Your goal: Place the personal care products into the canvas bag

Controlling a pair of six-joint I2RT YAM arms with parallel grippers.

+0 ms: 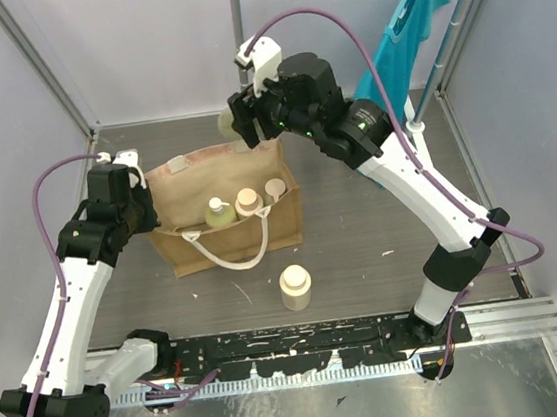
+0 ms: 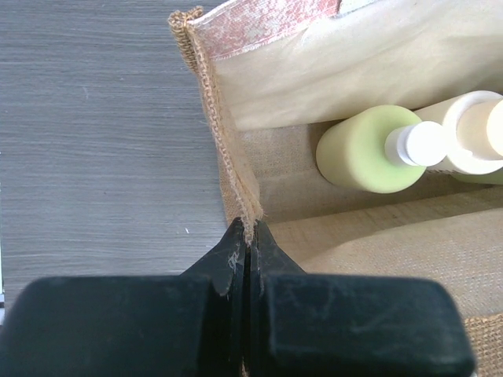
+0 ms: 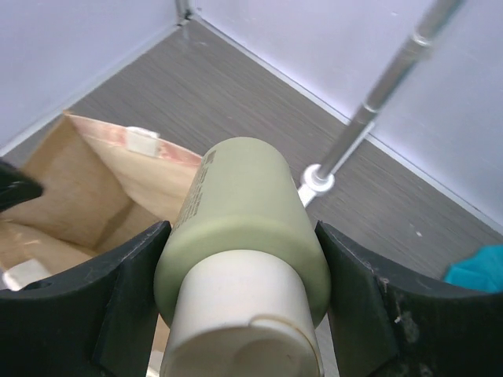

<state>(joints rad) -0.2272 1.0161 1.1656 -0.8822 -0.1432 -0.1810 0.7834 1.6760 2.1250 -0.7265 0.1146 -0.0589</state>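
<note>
Right jaws grasping green bottle (image 3: 244,228), base outward; canvas bag (image 1: 228,246) mouth at 6 o'clock seen from above; left jaws clenched on rim.

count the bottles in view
5. Three stand in the bag: a green bottle, a cream bottle, a third bottle. A fourth bottle stands on the table. The right gripper holds a fifth bottle. More may be hidden.

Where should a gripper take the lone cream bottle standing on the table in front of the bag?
Probably around its round body just under the cap, coming straight down: the cream bottle stands upright, apart from the canvas bag.
</note>
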